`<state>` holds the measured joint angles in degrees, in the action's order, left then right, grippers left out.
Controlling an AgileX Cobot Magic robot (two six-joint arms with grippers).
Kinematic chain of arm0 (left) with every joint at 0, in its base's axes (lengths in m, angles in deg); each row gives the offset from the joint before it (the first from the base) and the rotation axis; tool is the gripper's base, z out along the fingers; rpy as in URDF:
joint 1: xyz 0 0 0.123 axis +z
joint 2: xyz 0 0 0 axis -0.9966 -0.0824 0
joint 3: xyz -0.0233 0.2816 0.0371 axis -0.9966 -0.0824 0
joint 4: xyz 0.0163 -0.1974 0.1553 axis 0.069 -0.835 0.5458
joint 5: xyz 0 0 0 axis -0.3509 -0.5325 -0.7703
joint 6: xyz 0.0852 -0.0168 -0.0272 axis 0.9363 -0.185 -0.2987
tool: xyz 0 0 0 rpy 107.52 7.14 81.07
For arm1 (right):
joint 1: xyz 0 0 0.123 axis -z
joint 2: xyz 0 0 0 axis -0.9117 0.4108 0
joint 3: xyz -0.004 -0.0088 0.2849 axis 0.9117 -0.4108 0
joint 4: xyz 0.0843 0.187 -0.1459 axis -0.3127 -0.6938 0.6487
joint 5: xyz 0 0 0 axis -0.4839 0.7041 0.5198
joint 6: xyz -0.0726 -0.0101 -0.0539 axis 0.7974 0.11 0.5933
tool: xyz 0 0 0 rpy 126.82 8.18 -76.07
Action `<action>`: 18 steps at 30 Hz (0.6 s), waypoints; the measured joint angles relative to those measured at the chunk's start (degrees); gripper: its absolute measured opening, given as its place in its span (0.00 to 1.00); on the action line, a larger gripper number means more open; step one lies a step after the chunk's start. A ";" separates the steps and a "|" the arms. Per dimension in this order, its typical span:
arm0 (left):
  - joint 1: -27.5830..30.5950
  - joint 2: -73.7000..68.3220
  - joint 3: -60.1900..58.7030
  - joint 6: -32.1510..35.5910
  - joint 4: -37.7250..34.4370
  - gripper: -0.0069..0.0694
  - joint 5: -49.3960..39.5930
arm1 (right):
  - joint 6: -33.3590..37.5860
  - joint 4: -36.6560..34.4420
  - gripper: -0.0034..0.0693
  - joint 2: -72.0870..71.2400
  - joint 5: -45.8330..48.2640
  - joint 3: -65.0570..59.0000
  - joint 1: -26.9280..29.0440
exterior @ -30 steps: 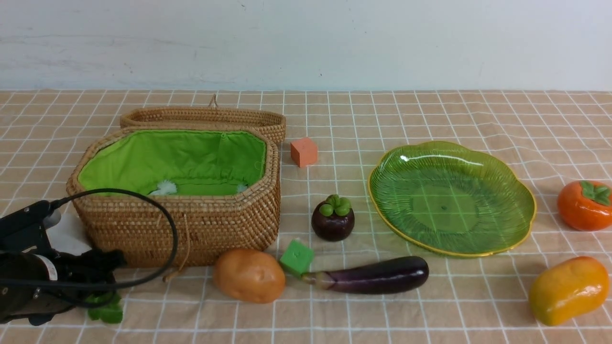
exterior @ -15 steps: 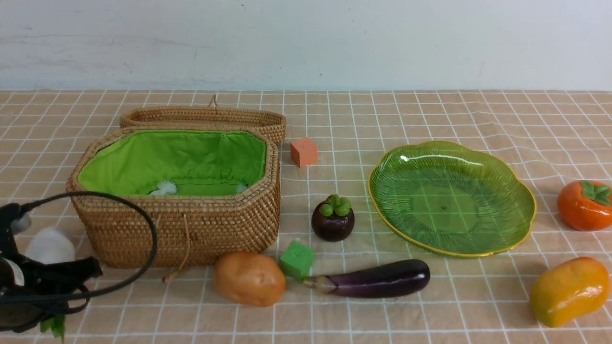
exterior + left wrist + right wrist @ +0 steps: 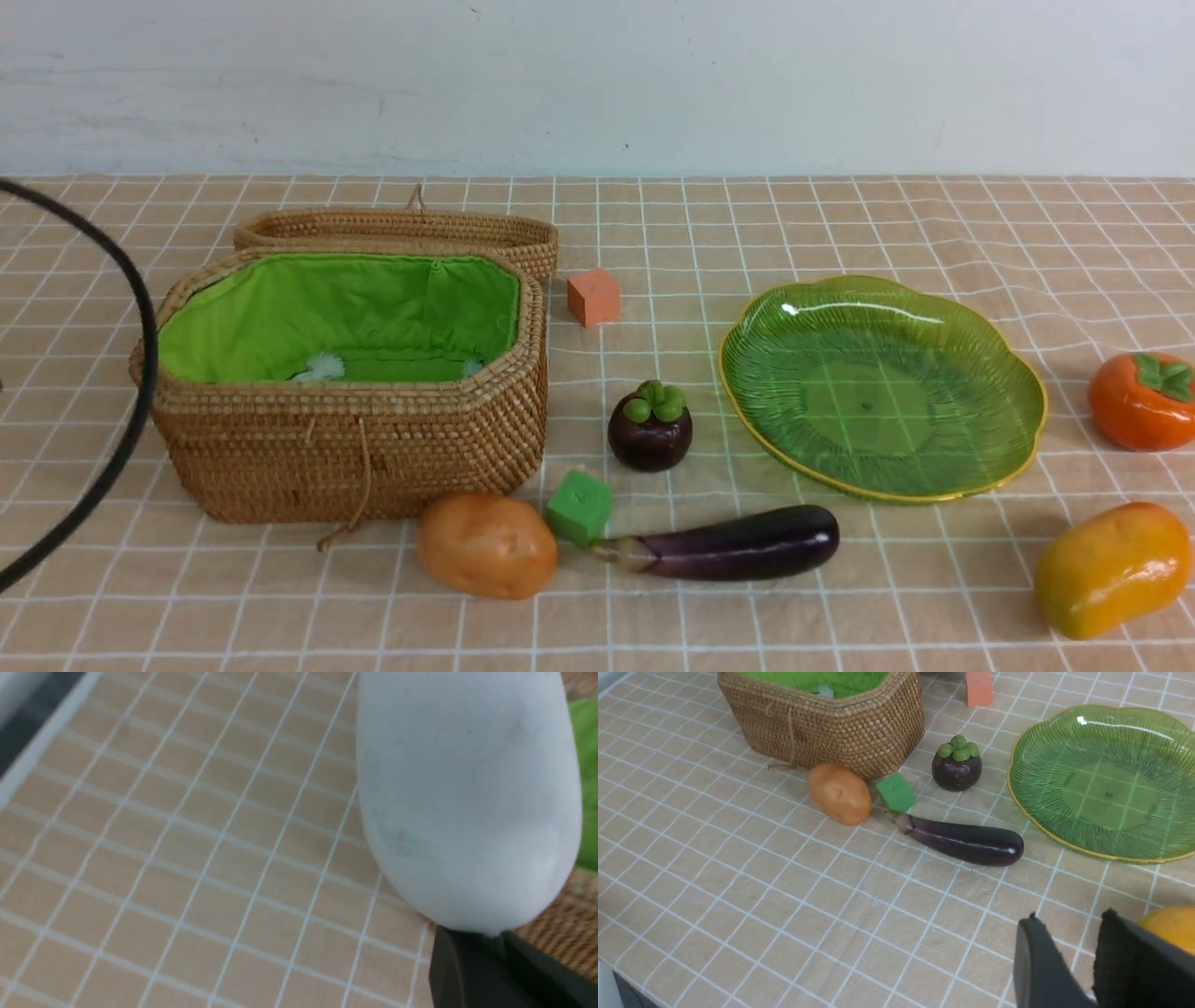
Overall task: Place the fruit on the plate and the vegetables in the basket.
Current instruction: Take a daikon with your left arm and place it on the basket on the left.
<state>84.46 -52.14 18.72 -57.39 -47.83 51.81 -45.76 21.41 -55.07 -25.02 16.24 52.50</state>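
Tablecloth (image 3: 840, 597): green cube (image 3: 579, 505) between potato (image 3: 486, 545), eggplant (image 3: 738, 542)

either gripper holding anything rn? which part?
Left gripper is shut on the white radish, apparently at its leaf end, body sticking out ahead. Right gripper: open, nothing in it.

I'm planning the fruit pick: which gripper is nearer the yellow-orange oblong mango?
Right. The right gripper hangs open high above the table, well short of the yellow-orange oblong mango; the left gripper, shut on the white toy radish, is far off by the woven wicker basket.
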 joint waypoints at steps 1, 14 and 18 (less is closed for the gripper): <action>-1.29 0.07 1.81 4.58 -2.48 0.07 0.06 | 0.53 0.13 0.32 0.00 -0.39 0.00 0.00; -12.67 -21.10 11.14 57.34 -17.31 0.07 -0.30 | 3.75 0.28 0.33 0.00 -8.35 0.00 0.00; -12.67 -26.19 12.99 63.16 -16.85 0.07 0.90 | 3.87 0.28 0.33 0.00 -9.28 0.00 0.00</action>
<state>71.78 -78.33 31.72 5.77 -64.68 52.71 -41.89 21.69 -55.07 -34.30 16.24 52.50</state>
